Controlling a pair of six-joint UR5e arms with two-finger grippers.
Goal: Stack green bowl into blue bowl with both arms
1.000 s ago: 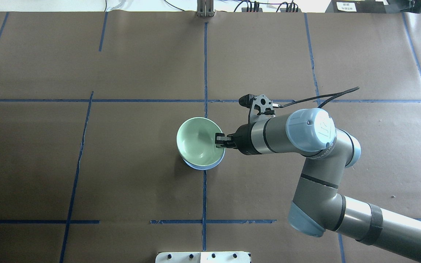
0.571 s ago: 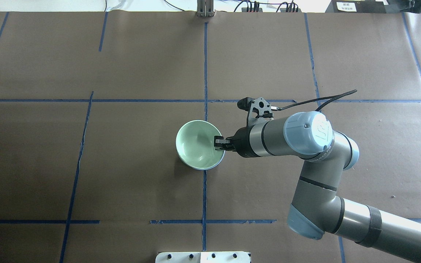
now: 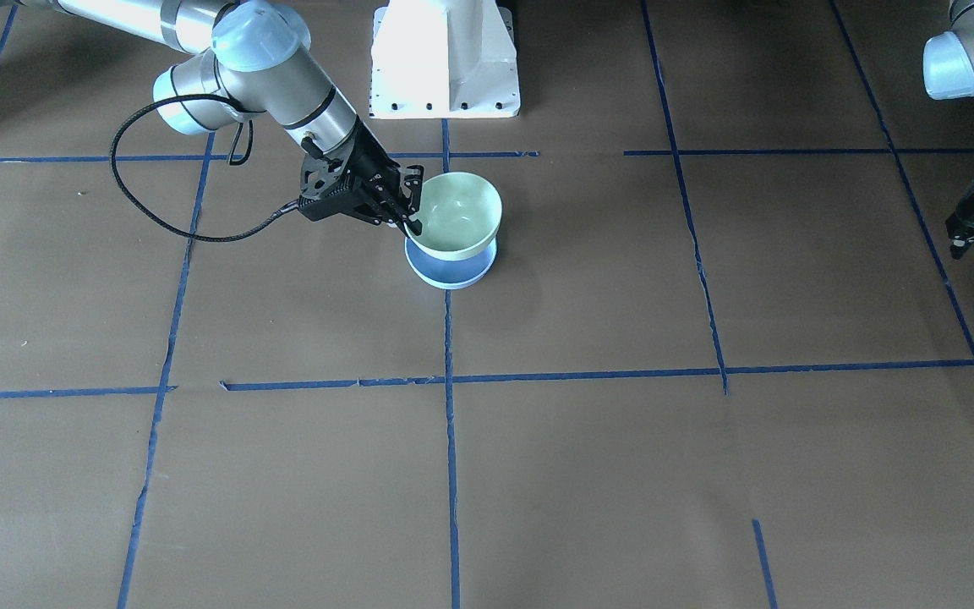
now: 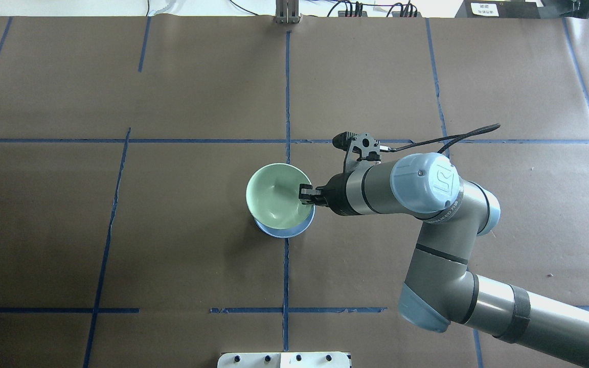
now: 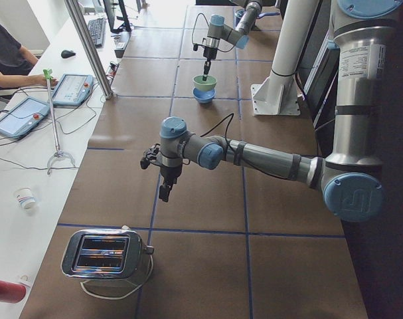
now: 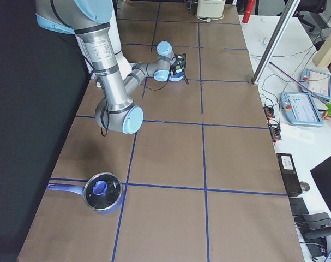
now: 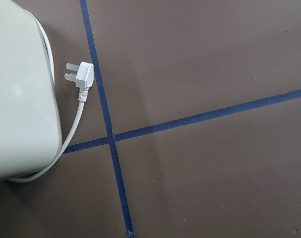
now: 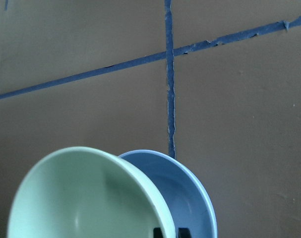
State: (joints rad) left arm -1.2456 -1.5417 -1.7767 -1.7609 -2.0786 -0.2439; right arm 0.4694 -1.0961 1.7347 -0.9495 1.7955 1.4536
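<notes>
**Right gripper pinches the green bowl's rim over the blue bowl**

The right gripper [image 4: 307, 195] has its jaws drawn narrow onto the rim of the green bowl [image 4: 275, 201], on the side nearest the arm. In the overhead view one fingertip lies just inside the rim, the other outside it. The green bowl is tilted and sits over the blue bowl [image 4: 288, 233], which rests on the brown paper-covered table [image 4: 172, 245] at the centre tape line. From above, only a crescent of blue shows past the green edge. In the front-facing view the green bowl's lower part dips inside the blue bowl's rim. Whether the two bowls touch cannot be told. The right wrist camera shows the green wall in front, the blue one close behind it.

The left gripper [image 5: 164, 193] hangs pointing down above bare table, well apart from both bowls, near a toaster [image 5: 105, 256]. It holds nothing. Whether its jaws are apart or together cannot be told.
</notes>
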